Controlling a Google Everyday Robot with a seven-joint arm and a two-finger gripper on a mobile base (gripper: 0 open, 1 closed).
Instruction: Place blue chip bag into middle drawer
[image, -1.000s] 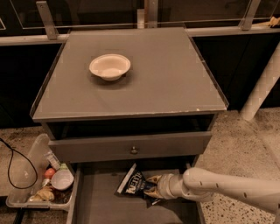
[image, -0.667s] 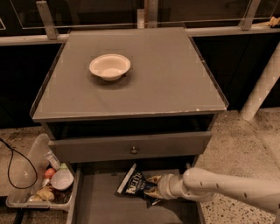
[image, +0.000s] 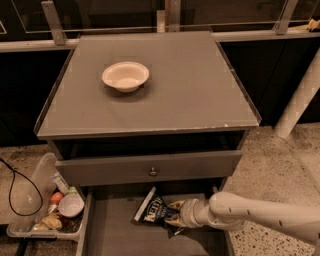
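Observation:
The blue chip bag (image: 151, 209) is a dark navy foil bag with white lettering. It lies tilted on the grey floor of the open middle drawer (image: 117, 232), below the cabinet top. My gripper (image: 172, 214) reaches in from the right on a white arm (image: 260, 216) and sits at the bag's right end, its fingers around that end. The bag seems to rest on the drawer floor.
A cream bowl (image: 125, 76) sits on the grey cabinet top (image: 200, 90). A closed drawer front with a small round knob (image: 153, 171) is above the open drawer. A clear bin (image: 35, 200) with snacks and a small bowl stands on the floor at the left. A white post (image: 297, 102) stands at the right.

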